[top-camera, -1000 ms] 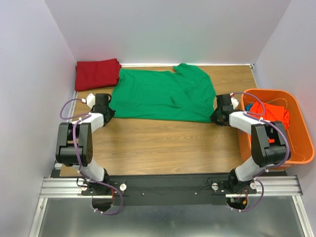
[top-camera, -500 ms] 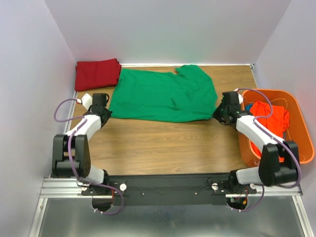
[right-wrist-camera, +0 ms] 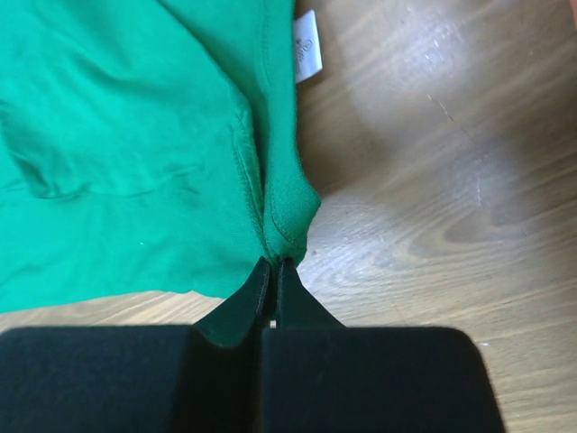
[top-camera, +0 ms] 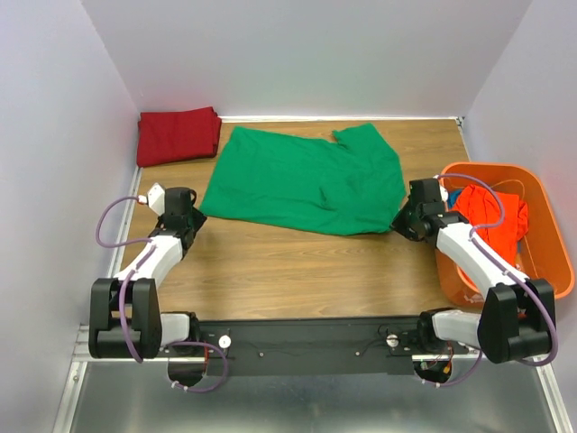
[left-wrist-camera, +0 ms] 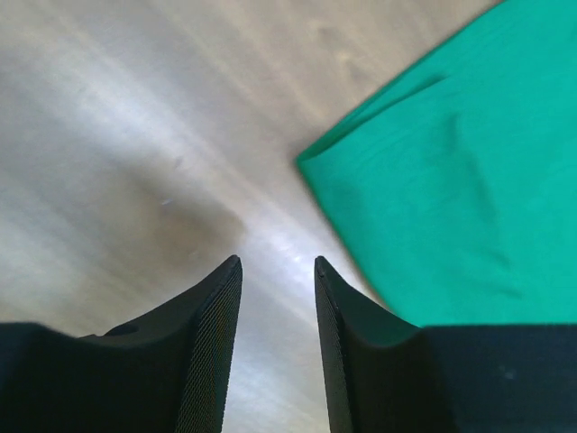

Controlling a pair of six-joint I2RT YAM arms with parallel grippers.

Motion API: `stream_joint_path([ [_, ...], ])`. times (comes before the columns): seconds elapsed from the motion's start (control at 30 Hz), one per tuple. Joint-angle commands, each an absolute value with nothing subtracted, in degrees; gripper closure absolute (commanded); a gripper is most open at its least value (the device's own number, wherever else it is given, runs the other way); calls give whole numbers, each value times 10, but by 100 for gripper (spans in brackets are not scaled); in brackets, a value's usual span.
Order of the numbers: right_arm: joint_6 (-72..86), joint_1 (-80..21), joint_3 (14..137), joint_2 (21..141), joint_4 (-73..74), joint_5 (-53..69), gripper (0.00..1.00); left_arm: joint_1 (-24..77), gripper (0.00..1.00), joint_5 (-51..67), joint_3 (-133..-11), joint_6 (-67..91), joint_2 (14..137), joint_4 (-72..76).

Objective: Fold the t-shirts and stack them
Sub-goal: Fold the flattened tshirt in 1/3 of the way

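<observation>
Over the counter (top-camera: 297, 262), top view: the green t-shirt (top-camera: 302, 185) lies spread flat on the far half. Its long axis runs 9 to 3 o'clock, with a sleeve sticking out toward 1 o'clock. The dark red t-shirt (top-camera: 178, 135) is folded into a block in the 10 o'clock corner, against the left wall and just beside the green shirt's far-left corner. The orange-red t-shirt (top-camera: 503, 219) lies bunched inside the orange plastic basket (top-camera: 548, 287) at 3 o'clock.

Right wrist view settles what the top view cannot. The right hand (right-wrist-camera: 273, 271) is closed tight, its tips pinching a fold of the green shirt's edge at the near-right corner. The cloth puckers into a ridge leading away from the tips. A white label (right-wrist-camera: 307, 45) shows at the cloth's edge, at 12 o'clock in that view.

Left wrist view: the left hand (left-wrist-camera: 275, 289) has a narrow gap between its fingers and holds nothing. It sits over bare wood. The shirt's near-left corner lies ahead at about 1 o'clock from the tips, not touching.

Edges and room: a wide band of wood shows between the green shirt's near hem and the arm bases. The basket stands against the right wall, and the right forearm runs along its left rim. The left forearm lies close to the left wall.

Surface: wood-grain laminate with a sheen of glare in both wrist views. Pale plain walls close in the left, far and right sides.
</observation>
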State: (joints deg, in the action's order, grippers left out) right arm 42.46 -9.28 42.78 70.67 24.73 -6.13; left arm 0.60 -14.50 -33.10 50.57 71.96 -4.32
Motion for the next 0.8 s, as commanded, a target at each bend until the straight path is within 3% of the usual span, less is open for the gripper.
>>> stream_joint_path([
  [0.0, 429, -91, 427, 716, 265, -62, 97, 4, 52, -120, -351, 497, 742, 39],
  [0.4, 415, -91, 441, 719, 266, -67, 97, 5, 53, -105, -401, 515, 895, 73],
  [0.5, 411, -91, 443, 719, 266, -69, 97, 4, 57, -105, -417, 515, 914, 66],
  [0.67, 409, -91, 444, 709, 266, -67, 98, 4, 82, -119, -436, 518, 931, 35],
  [0.73, 407, -91, 446, 706, 266, -65, 97, 4, 98, -129, -443, 519, 934, 22],
  [0.77, 407, -91, 446, 705, 267, -64, 97, 5, 100, -132, -446, 519, 935, 16],
])
